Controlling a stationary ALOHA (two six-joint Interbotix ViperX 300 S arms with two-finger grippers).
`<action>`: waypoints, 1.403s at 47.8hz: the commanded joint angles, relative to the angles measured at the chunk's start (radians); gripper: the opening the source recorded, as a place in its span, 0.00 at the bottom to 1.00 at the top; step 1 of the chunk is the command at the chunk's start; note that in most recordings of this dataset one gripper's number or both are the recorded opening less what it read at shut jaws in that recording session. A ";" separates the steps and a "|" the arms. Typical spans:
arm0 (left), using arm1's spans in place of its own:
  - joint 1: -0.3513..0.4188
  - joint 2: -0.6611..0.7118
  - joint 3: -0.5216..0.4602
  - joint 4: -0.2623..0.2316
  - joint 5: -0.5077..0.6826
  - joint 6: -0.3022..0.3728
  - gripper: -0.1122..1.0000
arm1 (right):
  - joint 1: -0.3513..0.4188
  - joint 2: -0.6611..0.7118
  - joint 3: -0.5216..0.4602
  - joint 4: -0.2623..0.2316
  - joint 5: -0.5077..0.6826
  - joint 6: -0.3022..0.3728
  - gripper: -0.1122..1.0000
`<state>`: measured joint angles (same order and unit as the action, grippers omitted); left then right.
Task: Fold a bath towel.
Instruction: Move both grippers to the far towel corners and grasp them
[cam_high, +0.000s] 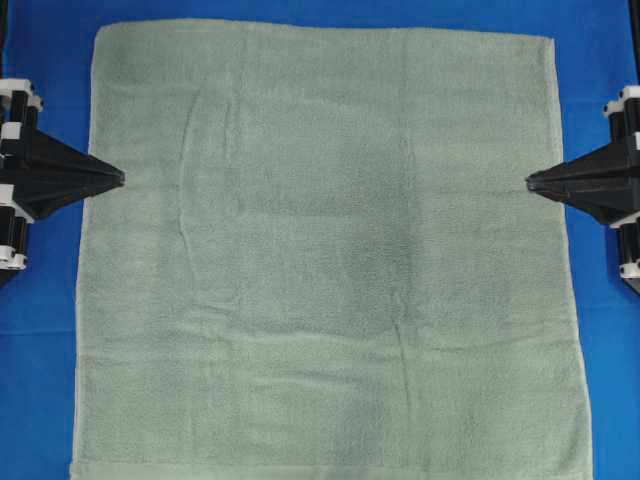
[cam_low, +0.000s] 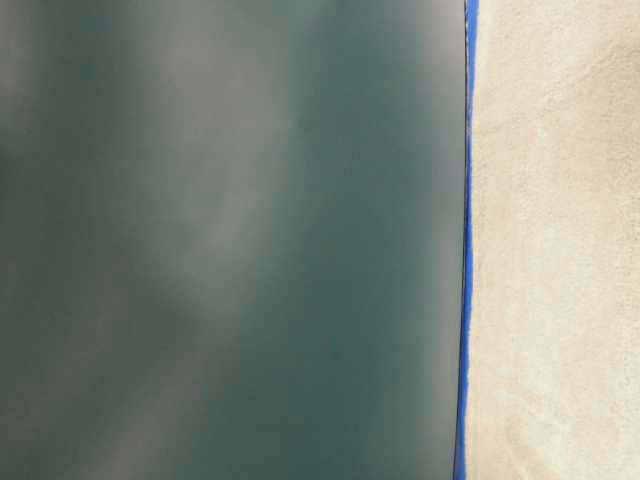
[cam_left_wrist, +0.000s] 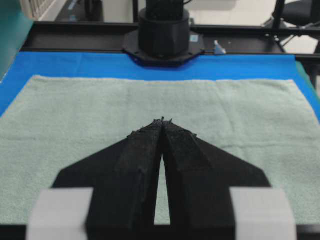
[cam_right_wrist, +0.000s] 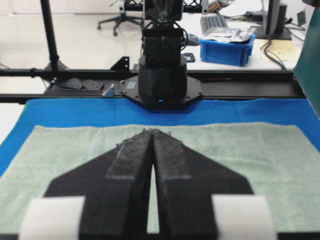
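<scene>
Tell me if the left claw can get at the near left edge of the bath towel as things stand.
Probably yes. The left claw is shut, its tip high above the left edge of the bath towel, which lies flat and uncovered on the blue cloth. Nothing sits between them, and the right claw stays on the far side.

One large pale sage-green terry-cloth bath towel, spread flat. One smooth bright blue cloth beneath it, showing on three sides. Two black robot grippers: left gripper, right gripper, each with two fingers pressed together. Two black octagonal arm bases, one per wrist view. One blue plastic bin on background desk. One office chair behind.
</scene>
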<state>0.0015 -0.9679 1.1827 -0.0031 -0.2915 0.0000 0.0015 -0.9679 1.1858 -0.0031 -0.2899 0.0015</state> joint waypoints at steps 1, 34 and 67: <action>0.017 0.008 -0.041 -0.017 0.028 0.009 0.10 | -0.015 0.006 -0.035 0.006 -0.005 -0.002 0.10; 0.528 0.347 -0.163 -0.009 0.255 0.242 0.39 | -0.669 0.483 -0.270 -0.095 0.520 -0.043 0.12; 0.778 0.996 -0.353 -0.011 0.201 0.491 0.88 | -0.856 1.092 -0.451 -0.285 0.347 -0.052 0.63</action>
<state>0.7578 0.0061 0.8514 -0.0123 -0.0706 0.4893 -0.8345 0.1120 0.7578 -0.2792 0.0721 -0.0491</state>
